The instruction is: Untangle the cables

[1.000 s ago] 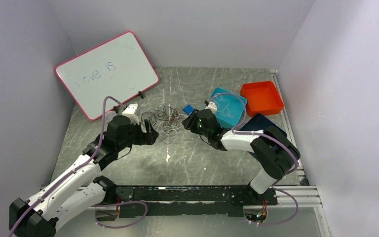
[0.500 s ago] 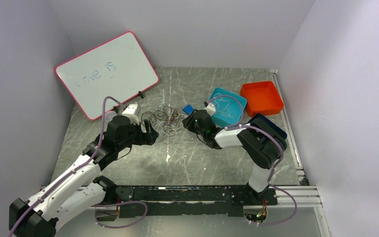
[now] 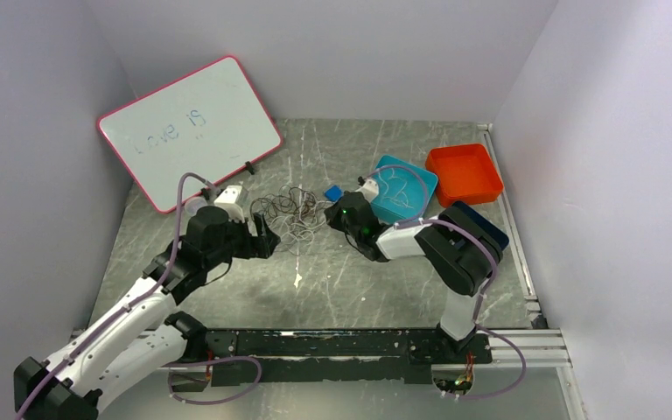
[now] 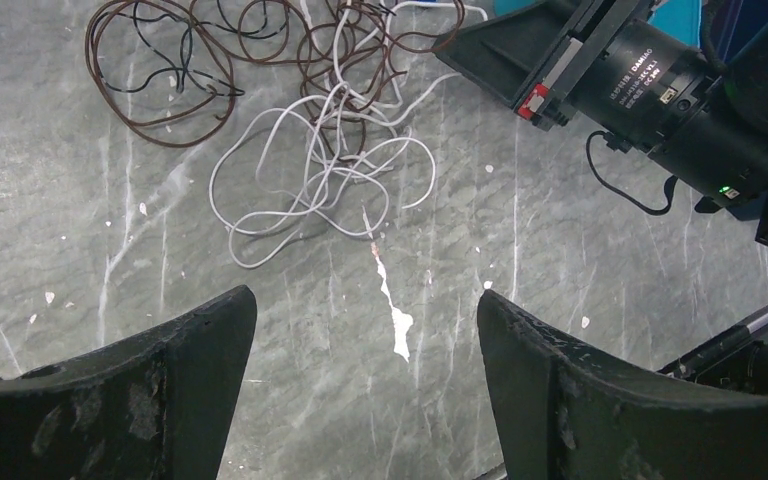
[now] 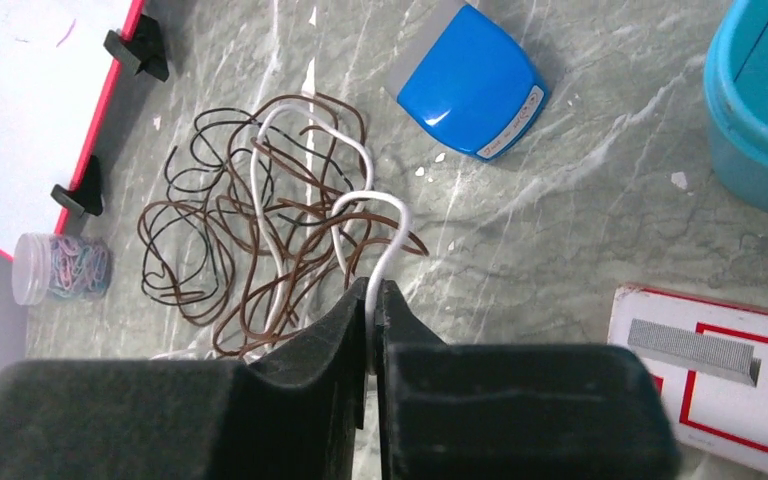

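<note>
Grey, marble-patterned worktop (image 3: pixel 359 289) nearest me, and low over it sits the left end effector (image 4: pixel 365 320), its two black fingers (image 4: pixel 200 350) spread wide apart and pointed at the tangle from the left. Just beyond those fingertips lie the cables (image 4: pixel 300 130): thin white loops on the near side, dark brown and black loops behind, all knotted loosely together in the middle of the worktop, between the two arms. Coming in from the right, the right end effector (image 5: pixel 372 295) has its fingers pressed together on a white cable (image 5: pixel 385 230), right at the tangle's edge. That strand arches up out of the jaws and curls back into the brown loops. Beside this arm lies a white box with a red border and a strip of staples pictured on it (image 5: pixel 720 370). A little farther back a blue plastic case (image 5: pixel 470 85) lies flat, near the tangle but apart from it. Over to the right are a teal tub (image 3: pixel 427 185) and an orange tray (image 3: pixel 464 175), side by side. Far left, a small clear jar of paper clips (image 5: pixel 60 268) stands by the foot of a red-framed whiteboard (image 3: pixel 192 127), propped up at a tilt with faint writing on it.
</note>
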Available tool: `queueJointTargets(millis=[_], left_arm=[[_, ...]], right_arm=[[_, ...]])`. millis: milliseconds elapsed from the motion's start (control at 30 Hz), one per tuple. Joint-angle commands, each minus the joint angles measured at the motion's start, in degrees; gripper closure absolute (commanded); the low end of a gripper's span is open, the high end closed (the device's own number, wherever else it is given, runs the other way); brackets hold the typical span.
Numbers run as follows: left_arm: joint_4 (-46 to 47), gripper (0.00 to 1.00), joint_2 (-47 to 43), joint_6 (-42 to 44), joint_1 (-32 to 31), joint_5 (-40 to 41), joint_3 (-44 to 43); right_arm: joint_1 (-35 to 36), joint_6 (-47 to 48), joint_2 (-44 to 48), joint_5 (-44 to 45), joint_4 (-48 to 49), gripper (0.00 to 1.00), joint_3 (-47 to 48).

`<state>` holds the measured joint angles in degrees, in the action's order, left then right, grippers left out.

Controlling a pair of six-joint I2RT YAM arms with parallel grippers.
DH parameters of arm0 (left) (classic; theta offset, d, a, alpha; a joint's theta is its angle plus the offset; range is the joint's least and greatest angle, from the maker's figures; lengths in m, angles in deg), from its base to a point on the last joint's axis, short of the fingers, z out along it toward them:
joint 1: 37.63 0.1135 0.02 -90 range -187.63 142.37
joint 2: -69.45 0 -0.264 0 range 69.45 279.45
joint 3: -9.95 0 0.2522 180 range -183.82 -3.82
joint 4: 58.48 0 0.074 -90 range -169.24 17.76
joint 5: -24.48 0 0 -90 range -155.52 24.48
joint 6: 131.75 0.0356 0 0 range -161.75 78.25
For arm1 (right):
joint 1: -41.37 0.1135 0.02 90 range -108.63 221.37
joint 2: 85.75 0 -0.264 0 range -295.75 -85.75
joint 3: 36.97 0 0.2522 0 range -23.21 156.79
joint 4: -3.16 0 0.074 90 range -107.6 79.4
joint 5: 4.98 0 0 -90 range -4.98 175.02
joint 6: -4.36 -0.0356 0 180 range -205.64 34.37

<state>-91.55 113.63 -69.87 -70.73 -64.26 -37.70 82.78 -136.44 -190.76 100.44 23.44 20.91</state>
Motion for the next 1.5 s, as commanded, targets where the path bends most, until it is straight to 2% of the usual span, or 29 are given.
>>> queueJointTargets(millis=[0, 133, 400, 533, 733, 933, 1233, 1467], left_arm=[[-0.85, 0.14, -0.94, 0.27, -0.26, -0.07, 0.03], [-0.82, 0.14, -1.57, 1.86, -0.27, 0.82, -0.87], [0.59, 0.14, -4.83, 4.18, -0.23, 3.12, -2.33], [3.99, 0.13, -7.18, 5.75, -0.23, 1.43, -1.91], [9.71, 0.10, -9.69, 10.39, -0.24, -1.21, -1.98], [14.77, 0.07, -10.10, 11.83, -0.28, -0.69, -2.02], [24.34, 0.05, -8.79, 12.40, -0.29, -4.41, -1.21], [32.84, 0.03, -2.83, 14.46, -0.24, -7.21, -2.93]], right_arm=[[1.27, 5.53, 4.76, 3.85, -1.25, 0.94, 0.65], [1.57, 14.33, 11.45, 1.86, -7.65, 1.00, 2.61], [1.50, 30.77, 20.17, -8.43, -28.51, 1.00, 12.60], [1.55, 36.67, 21.99, -14.62, -36.51, 1.00, 19.62], [1.56, 40.84, 19.52, -25.10, -48.36, 1.00, 31.92], [1.60, 38.82, 17.96, -32.83, -52.52, 1.00, 40.56], [1.69, 28.84, 18.21, -34.92, -51.89, 1.00, 45.24], [2.83, 24.83, 17.06, -33.86, -52.63, 1.00, 48.73]])
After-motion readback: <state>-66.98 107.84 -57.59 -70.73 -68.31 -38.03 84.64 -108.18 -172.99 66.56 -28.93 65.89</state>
